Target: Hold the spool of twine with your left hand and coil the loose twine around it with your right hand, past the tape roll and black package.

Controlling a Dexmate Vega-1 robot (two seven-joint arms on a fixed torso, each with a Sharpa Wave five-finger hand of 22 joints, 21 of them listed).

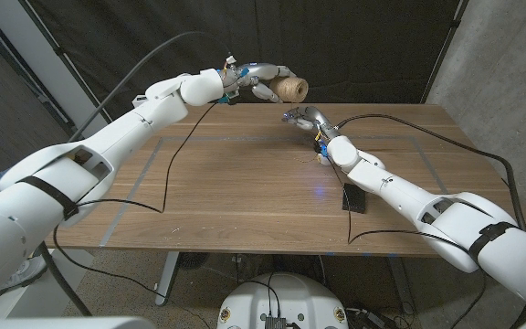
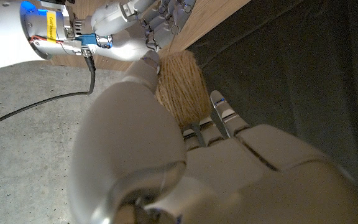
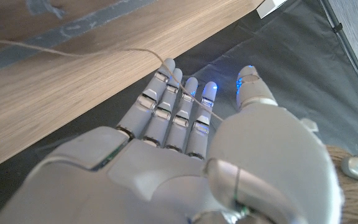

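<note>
My left hand grips the spool of tan twine and holds it in the air just beyond the table's far edge. In the left wrist view the spool sits between its fingers. My right hand hovers over the far middle of the table, just below and right of the spool. A thin strand of loose twine trails off over the wood, crosses the right hand's fingers and goes in between the thumb and the finger beside it. The black package lies flat beside my right forearm.
A black cable from the left arm loops across the table's left half. Another cable runs along the right side. Faint taped lines mark the wooden table. A dark curtain hangs behind the far edge.
</note>
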